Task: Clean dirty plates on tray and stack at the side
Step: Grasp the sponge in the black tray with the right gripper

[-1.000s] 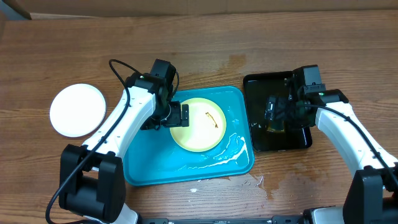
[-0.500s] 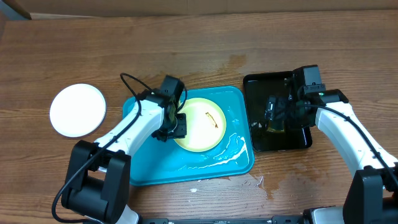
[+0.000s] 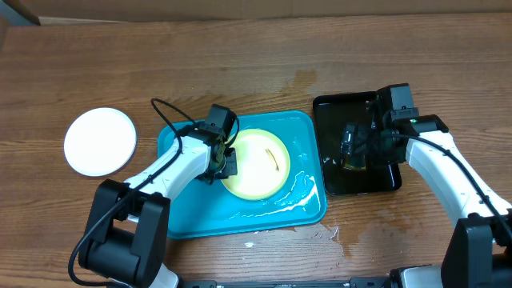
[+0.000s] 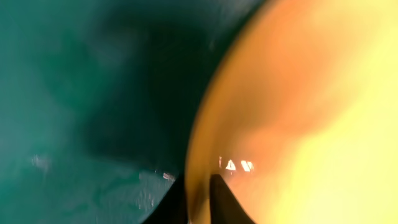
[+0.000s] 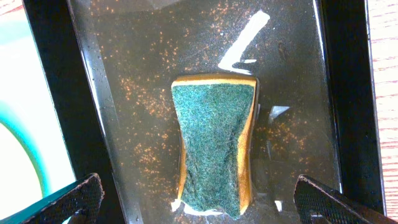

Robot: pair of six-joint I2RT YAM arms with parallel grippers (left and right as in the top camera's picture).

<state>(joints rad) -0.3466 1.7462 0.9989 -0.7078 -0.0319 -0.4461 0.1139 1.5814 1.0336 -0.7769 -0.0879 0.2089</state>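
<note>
On a wooden table (image 3: 320,48), the blue tray (image 3: 192,216) holds the yellow plate (image 3: 260,168); the left gripper (image 3: 226,162) pinches its left rim. A white plate (image 3: 100,142) lies well apart, on the table's left. The right gripper (image 3: 356,144) hangs spread wide over a sponge (image 5: 214,146) in the black tray (image 5: 339,93).

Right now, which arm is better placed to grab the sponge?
Right. The right end effector hangs open over the sponge in the black tray; the left end effector pinches the yellow-green plate.
</note>
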